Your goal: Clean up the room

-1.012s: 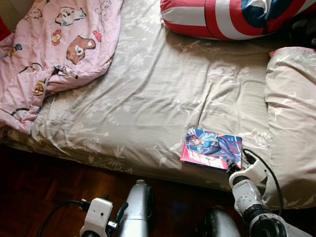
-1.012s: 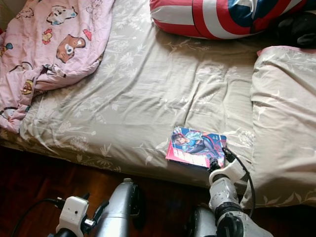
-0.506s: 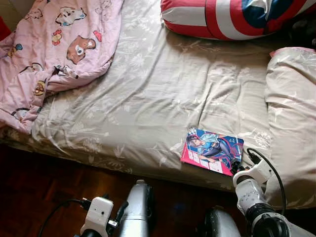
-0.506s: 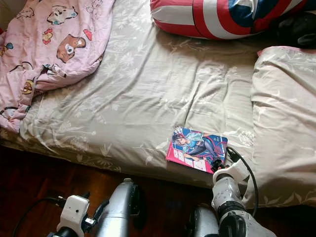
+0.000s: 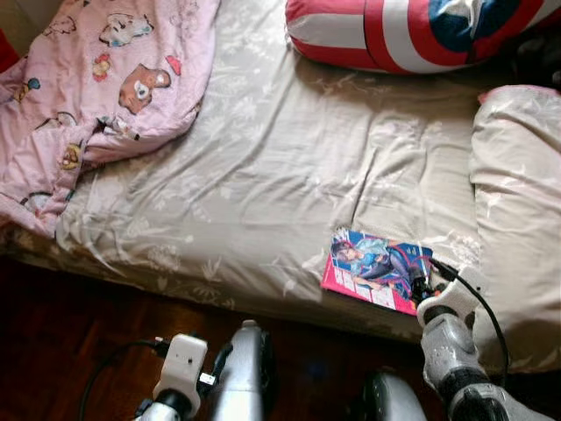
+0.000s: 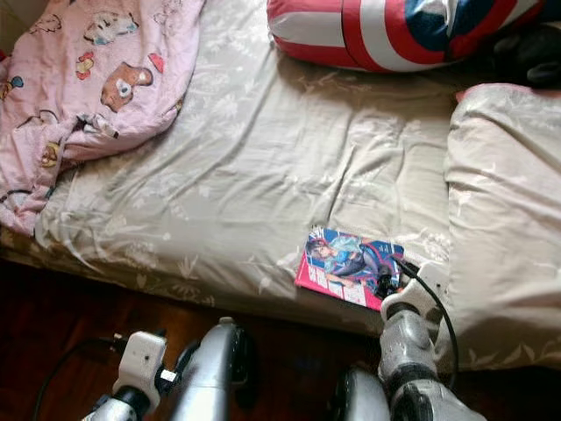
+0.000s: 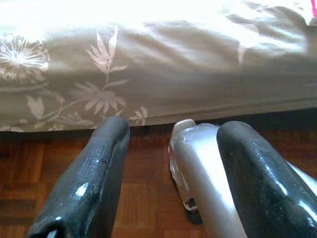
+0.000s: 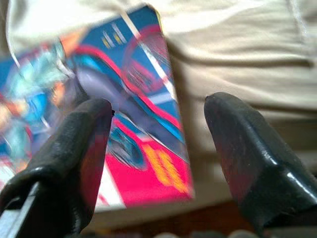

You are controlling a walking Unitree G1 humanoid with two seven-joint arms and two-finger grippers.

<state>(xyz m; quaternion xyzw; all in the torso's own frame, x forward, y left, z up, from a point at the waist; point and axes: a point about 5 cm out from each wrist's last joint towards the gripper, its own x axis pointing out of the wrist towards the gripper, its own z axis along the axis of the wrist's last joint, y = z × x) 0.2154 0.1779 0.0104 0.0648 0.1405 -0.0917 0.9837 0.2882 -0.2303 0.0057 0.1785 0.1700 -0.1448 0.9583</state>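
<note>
Fingers of the right gripper (image 8: 156, 148) gape around the glossy blue-and-pink comic book's (image 5: 377, 269) corner, having just let go of it on the beige floral-sheeted bed (image 5: 263, 175).

We see matt beige cloth on the bed sheet (image 5: 263, 175), wrinkled, printed with pale flowers. The pillow (image 5: 517, 202) has the same soft cloth. The pink blanket (image 5: 96, 88) is thin crumpled fabric with cartoon prints. The round cushion (image 5: 412, 31) looks smooth, slightly shiny cloth. The comic book (image 5: 377, 270) has a glossy paper cover. The floor (image 5: 70, 324) is dark polished wood parquet. We note the right gripper (image 8: 158, 144) and left gripper (image 7: 171, 173) have shiny black plastic jaws, arms brushed silver metal.
</note>
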